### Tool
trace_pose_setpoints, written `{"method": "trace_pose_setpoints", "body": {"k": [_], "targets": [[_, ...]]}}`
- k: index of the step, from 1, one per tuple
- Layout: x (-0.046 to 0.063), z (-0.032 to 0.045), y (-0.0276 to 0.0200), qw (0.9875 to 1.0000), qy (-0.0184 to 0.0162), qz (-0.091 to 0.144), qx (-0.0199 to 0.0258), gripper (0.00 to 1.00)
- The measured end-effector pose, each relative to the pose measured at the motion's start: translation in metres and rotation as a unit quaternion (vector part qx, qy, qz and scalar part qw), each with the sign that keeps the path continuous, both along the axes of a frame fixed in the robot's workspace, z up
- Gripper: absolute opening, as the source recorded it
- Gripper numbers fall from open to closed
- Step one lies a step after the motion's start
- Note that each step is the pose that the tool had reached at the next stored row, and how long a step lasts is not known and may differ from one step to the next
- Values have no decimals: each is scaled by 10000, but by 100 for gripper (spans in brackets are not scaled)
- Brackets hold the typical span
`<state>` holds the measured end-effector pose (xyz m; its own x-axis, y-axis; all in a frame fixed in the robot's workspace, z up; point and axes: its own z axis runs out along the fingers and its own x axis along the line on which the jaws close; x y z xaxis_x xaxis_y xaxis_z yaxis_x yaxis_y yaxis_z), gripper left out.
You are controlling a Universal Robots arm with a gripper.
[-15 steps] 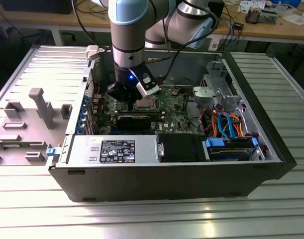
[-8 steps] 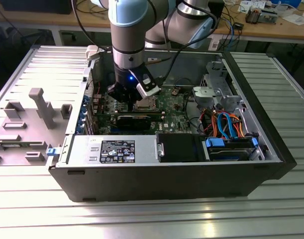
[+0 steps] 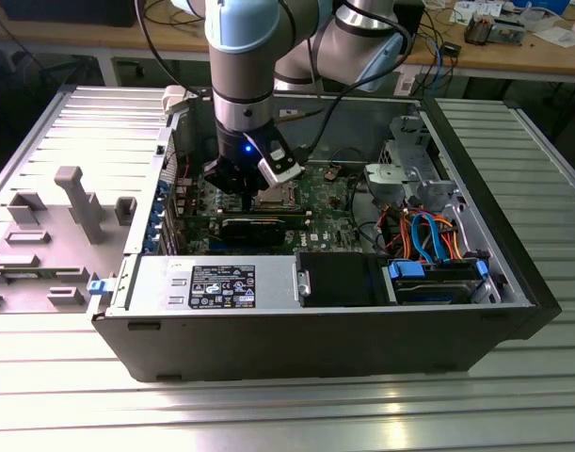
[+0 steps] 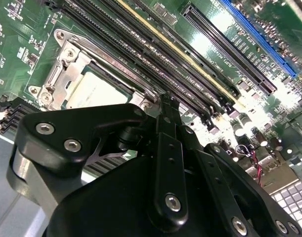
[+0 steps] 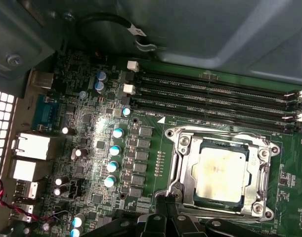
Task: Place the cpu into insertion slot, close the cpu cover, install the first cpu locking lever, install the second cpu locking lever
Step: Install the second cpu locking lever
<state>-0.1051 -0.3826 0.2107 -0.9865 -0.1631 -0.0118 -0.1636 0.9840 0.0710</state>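
While cpu cover (image 5: 221, 174) lies closed, gripper (image 5: 165, 203) touches its edge.

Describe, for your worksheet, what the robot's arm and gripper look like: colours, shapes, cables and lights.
The arm is a thick silver-grey tube with pale blue joint caps; a black cable runs beside it. Its wrist end is black, with a small blue light and a white block. In the second wrist view the gripper is matte black, with angular linkage plates fastened by silver screws.
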Motion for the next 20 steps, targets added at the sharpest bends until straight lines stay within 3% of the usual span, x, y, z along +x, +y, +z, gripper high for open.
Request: {"method": "trace_pose_setpoints", "body": {"k": [11,20], "targets": [[0,-39,2,10000,1,0,83,11],[0,-65,18,9999,1,2,110,11]]}}
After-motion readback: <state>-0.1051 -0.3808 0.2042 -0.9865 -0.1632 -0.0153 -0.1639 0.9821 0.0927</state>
